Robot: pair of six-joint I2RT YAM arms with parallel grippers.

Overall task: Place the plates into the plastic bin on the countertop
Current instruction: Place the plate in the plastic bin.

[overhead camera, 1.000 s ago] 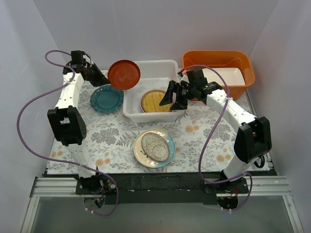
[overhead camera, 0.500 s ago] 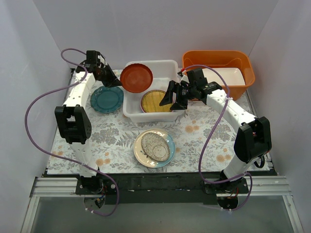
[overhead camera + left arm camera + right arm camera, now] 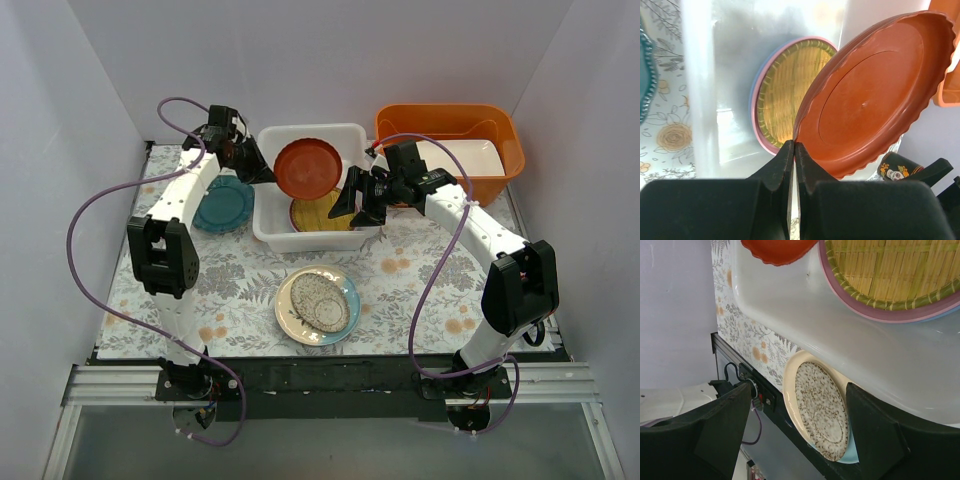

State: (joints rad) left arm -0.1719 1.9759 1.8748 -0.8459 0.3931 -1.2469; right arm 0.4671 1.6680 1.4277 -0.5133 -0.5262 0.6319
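My left gripper (image 3: 268,172) is shut on the rim of a red-brown plate (image 3: 308,168), which it holds tilted above the white plastic bin (image 3: 272,232). In the left wrist view the fingertips (image 3: 794,146) pinch the scalloped edge of the red-brown plate (image 3: 875,95). Inside the bin lies a woven yellow plate (image 3: 325,213) on a pink one. A teal plate (image 3: 218,206) rests on the countertop (image 3: 420,270) left of the bin, partly behind my left arm. A speckled plate (image 3: 318,304) on a cream one sits in front of the bin. Open and empty, my right gripper (image 3: 355,200) hovers at the bin's right front corner.
An orange tub (image 3: 450,122) with a white rectangular dish (image 3: 468,160) stands at the back right, beside the bin. White walls close in the left, back and right sides. The right forearm stretches across the countertop's right half.
My left arm has swung right, carrying the red-brown plate from beside the bin's left rim to over the bin. The right arm has not moved.
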